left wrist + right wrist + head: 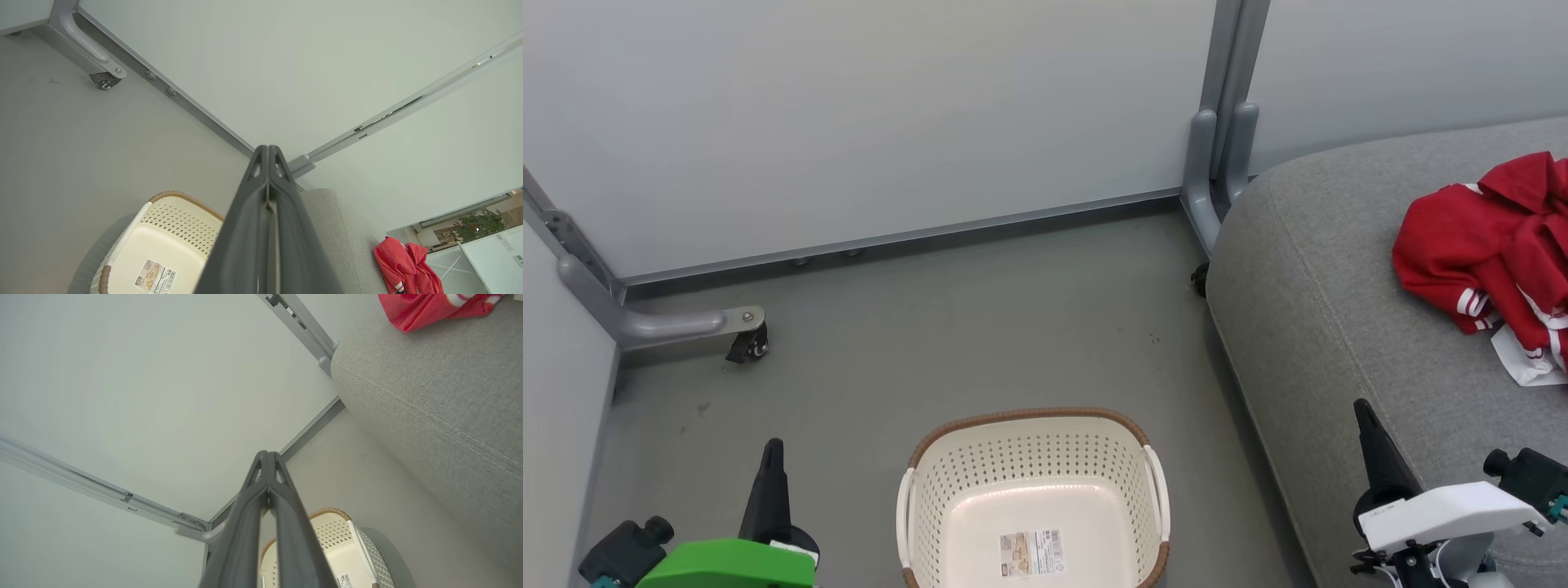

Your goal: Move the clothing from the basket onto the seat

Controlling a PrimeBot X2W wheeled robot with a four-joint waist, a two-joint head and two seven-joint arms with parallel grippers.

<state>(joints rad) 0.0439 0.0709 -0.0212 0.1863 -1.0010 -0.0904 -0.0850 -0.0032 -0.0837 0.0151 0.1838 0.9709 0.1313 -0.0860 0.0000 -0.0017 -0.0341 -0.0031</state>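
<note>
Fingers (249, 228) of my left gripper (268, 151) are pressed together along their length, holding nothing. The right gripper (267, 454) matches, its tips meeting on air. In the head view the left gripper (772, 447) sits at the lower left and the right gripper (1362, 412) at the lower right, over the near edge of the seat (1339, 327).

The clothing (1486, 237) lies in a crumpled red heap at the right edge of that frame, resting on the seat and well apart from both grippers. The basket (1021, 416) stands on the floor at bottom centre. What I can see of its inside holds only a paper label (1031, 553), so I judge the transfer not yet done.

If I had to handle the heap, I would expect it to be light, limp and easy to snag. It should drape and trail rather than keep any shape. I would pinch a thick bunched fold near the top of the pile rather than the thin white trim at its lower edge, since one loose layer could slide out or lift only part of the heap.
</note>
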